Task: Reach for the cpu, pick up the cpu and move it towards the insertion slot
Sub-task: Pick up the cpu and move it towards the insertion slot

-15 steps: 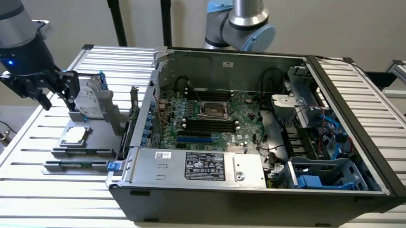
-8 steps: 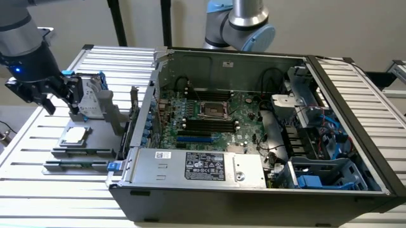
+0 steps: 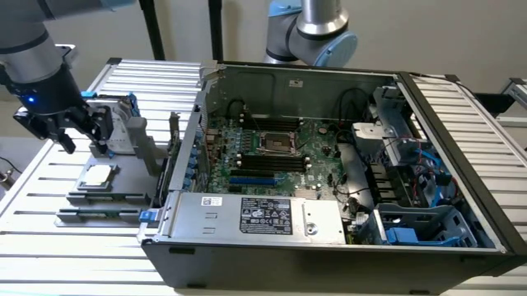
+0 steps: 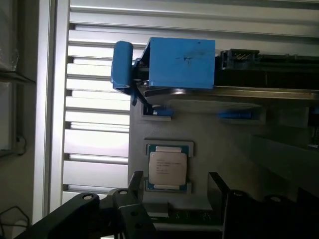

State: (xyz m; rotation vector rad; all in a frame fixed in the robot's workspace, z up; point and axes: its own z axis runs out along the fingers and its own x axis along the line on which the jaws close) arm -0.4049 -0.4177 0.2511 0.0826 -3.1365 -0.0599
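Observation:
The cpu (image 3: 96,176) is a small square chip with a shiny silver top, lying flat in a grey holder (image 3: 103,198) on the slatted table, on the exterior view's left beside the open computer case. My gripper (image 3: 84,147) hangs open just above it and slightly behind, holding nothing. In the wrist view the cpu (image 4: 168,168) lies in its blue-rimmed seat, between and just ahead of my two black fingers (image 4: 135,185); my gripper (image 4: 177,188) is not touching it. The insertion slot (image 3: 276,140), a silver-framed square socket, sits on the green motherboard (image 3: 317,176) inside the case.
The case wall (image 3: 182,154) stands between the holder and the motherboard. A silver power supply (image 3: 272,216) fills the case's front. A blue-framed drive (image 4: 179,62) stands upright on the holder beyond the cpu. A second robot arm (image 3: 317,31) stands behind the case.

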